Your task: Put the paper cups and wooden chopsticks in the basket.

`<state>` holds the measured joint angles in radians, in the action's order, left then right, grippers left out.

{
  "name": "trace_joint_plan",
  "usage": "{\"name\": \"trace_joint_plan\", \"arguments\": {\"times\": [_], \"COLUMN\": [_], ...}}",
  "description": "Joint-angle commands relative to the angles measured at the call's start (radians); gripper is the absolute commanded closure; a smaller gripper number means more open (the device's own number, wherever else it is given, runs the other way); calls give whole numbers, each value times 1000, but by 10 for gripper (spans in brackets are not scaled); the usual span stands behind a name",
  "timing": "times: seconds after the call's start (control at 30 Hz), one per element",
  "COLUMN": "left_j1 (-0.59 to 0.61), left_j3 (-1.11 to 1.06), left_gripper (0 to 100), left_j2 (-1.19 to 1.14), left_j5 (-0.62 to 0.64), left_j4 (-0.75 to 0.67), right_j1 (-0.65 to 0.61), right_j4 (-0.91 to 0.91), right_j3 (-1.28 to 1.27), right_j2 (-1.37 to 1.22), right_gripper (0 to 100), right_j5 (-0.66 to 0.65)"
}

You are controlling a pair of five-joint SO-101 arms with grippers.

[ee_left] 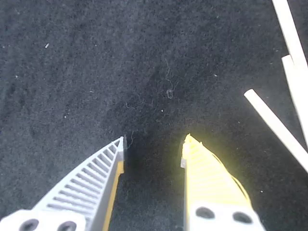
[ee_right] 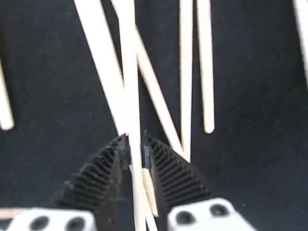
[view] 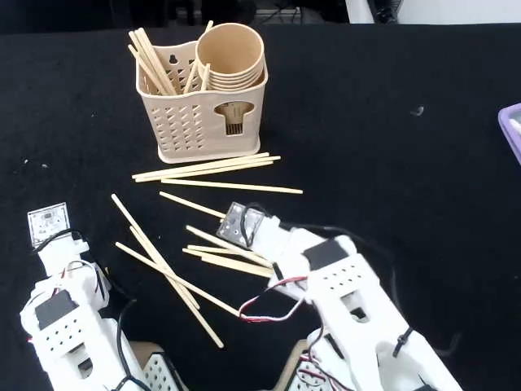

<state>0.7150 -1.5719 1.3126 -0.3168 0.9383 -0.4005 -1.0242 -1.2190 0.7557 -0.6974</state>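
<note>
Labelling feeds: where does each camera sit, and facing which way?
High view: fixed above, looking down on black table, beige slotted basket, both white arms.
Left wrist view: on left arm, down past open left claw onto table.
Right wrist view: on right arm, past right claw pinching pale wooden chopstick.
Shared: high and right views show chopsticks.

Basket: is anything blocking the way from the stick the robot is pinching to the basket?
Nothing tall. The right gripper pinches a pale wooden chopstick. Between it and the beige slotted plastic basket, only other loose wooden chopsticks lie flat on the black table, so a lifted path should probably clear them.
</note>
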Motion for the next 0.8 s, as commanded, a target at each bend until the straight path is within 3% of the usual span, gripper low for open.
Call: {"name": "trace_joint_plan", "arguments": {"times": [0.0, 0.1, 0.2, 0.37, 0.63, 0.77], "left_j1": [-5, -5, -7, -5, -5, -5], "left_j3": [10, 10, 10, 10, 10, 10], "left_gripper": [798, 798, 798, 798, 798, 798], "left_j2": [3, 3, 3, 3, 3, 3], "left_j5": [-6, -6, -6, -6, -6, -6], "left_j4": [-3, -3, -3, -3, -3, -3], "right_j1": [-12, -31, -91, -181, -181, -181], "right_j4": [-204, -324, -261, 175, 1062, 1263], "right_j3": [266, 526, 657, 595, 544, 650], "right_j2": [70, 160, 217, 165, -85, -282], "right_gripper": [988, 988, 988, 988, 988, 988], "right_j5": [57, 126, 173, 295, 514, 554]}}
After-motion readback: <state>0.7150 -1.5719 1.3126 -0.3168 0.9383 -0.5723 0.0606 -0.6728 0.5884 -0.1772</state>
